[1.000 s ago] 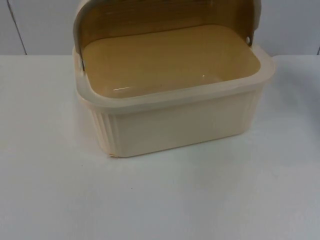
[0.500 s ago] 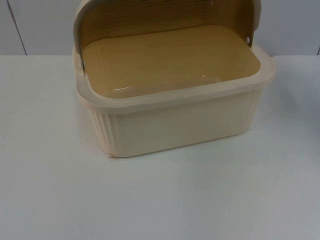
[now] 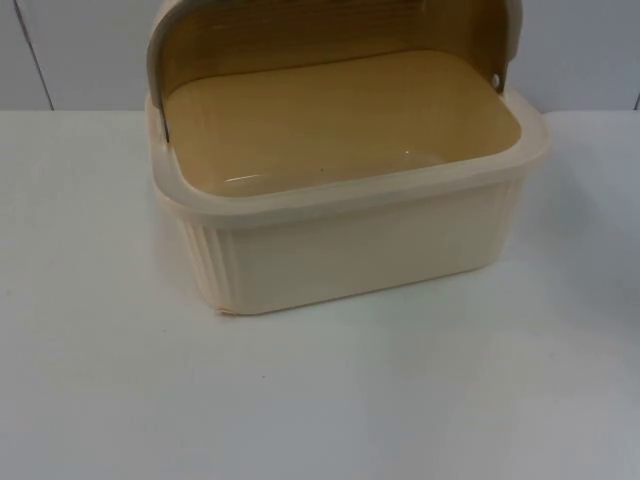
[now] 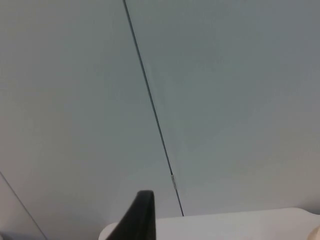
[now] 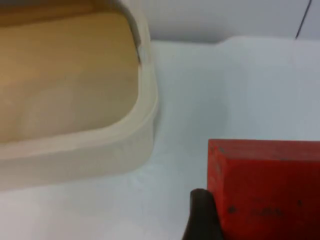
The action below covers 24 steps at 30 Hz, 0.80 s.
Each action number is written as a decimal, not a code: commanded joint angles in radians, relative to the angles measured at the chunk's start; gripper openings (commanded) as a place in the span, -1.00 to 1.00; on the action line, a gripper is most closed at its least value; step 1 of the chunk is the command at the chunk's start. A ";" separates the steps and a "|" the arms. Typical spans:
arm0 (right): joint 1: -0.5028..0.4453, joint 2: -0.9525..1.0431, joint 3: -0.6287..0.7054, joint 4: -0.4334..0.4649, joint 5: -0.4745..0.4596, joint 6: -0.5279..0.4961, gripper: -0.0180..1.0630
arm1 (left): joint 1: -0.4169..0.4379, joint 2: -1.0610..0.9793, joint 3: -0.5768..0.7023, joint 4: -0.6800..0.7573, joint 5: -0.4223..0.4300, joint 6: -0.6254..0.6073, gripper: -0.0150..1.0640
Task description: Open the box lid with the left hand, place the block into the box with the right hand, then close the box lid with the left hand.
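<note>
Right gripper (image 5: 202,220) shows one black fingertip pressed against the side of a red rectangular block (image 5: 265,187); it is clamped on the block. Block and fingertip are above the white table top (image 5: 210,90), beside the cream ribbed plastic box (image 3: 350,240). The box's tan-lined hinged lid (image 3: 330,25) stands raised at the back. Left gripper (image 4: 137,217) faces the grey partition wall (image 4: 225,100), and its grip state cannot be told.

White table top (image 3: 100,380), grey partition wall (image 4: 225,100) with thin dark seam (image 4: 150,100)
</note>
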<state>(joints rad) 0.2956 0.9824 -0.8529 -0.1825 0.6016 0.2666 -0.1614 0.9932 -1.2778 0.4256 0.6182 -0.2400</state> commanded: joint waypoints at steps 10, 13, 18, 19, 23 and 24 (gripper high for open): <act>0.152 0.236 0.006 -0.008 -0.255 -0.130 -0.97 | -0.008 -0.004 -0.002 0.008 0.002 -0.001 0.97; 0.202 0.339 -0.007 -0.044 -0.362 -0.104 -0.97 | -0.008 -0.004 -0.002 0.008 0.004 -0.001 0.97; 0.203 0.494 -0.066 -0.055 -0.566 -0.103 -0.97 | -0.008 -0.004 -0.002 0.008 0.011 -0.001 0.97; 0.203 0.530 -0.089 -0.057 -0.582 -0.110 -0.97 | -0.008 -0.004 -0.002 0.008 0.011 -0.001 0.97; 0.203 0.632 -0.170 -0.057 -0.608 -0.129 -0.97 | -0.008 -0.004 -0.002 0.010 0.019 -0.001 0.97; 0.203 0.649 -0.187 -0.057 -0.608 -0.129 -0.97 | -0.008 -0.004 -0.002 0.010 0.019 -0.001 0.97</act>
<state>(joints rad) 0.4939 1.5896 -0.9956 -0.2318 0.0322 0.1521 -0.1614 0.9932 -1.2778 0.4256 0.6241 -0.2400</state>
